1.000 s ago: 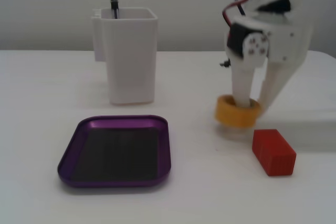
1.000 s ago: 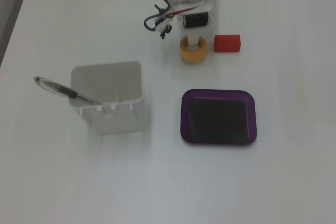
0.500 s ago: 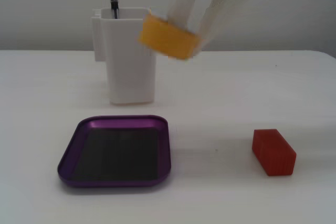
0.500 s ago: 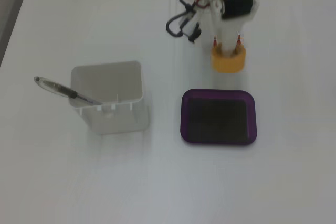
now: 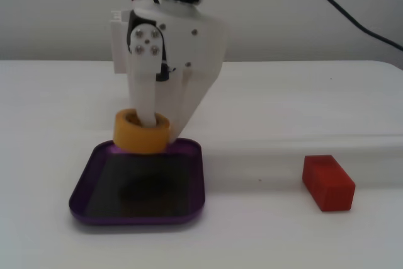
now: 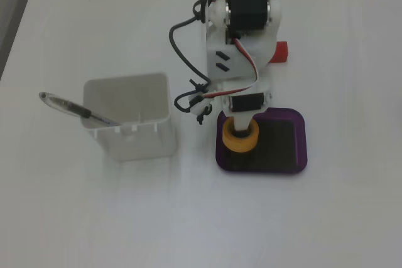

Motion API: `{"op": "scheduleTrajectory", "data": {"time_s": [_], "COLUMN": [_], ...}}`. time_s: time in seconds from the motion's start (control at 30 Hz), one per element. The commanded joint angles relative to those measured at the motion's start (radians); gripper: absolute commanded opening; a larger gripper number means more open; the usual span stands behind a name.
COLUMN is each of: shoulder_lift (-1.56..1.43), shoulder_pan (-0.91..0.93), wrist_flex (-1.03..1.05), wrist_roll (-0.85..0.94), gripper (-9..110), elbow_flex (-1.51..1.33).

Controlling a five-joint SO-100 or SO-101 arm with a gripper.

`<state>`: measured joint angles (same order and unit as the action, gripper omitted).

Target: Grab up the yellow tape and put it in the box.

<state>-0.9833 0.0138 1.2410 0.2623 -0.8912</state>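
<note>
One finger of your end effector (image 5: 153,129) runs down through the hollow core of the yellow tape (image 5: 141,132), so it is grasping the roll by its wall. That hold hangs the roll over the box (image 5: 88,184), toward the tray's 12 o'clock rim, ready to drop. Your desk (image 5: 277,231) is plain white, with a red block (image 5: 327,182) at 3 o'clock of the box and a white container (image 6: 129,117) beyond.

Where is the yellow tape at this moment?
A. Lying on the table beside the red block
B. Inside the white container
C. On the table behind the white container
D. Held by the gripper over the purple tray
D: the gripper has one finger through the core of the yellow tape, over the purple tray.
</note>
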Motion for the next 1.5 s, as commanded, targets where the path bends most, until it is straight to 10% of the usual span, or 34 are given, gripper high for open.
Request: {"op": "scheduleTrajectory", "data": {"time_s": [0.0,0.87,1.47], "shoulder_lift": [-0.002,-0.397,-1.387], "shoulder_pan": [0.008,0.008,0.009], "wrist_flex": [0.005,0.463,0.356], "wrist_roll": [-0.002,-0.041,-0.061], "gripper": [-1,13,13], "elbow_flex": [0.054,0.413,-0.706]}}
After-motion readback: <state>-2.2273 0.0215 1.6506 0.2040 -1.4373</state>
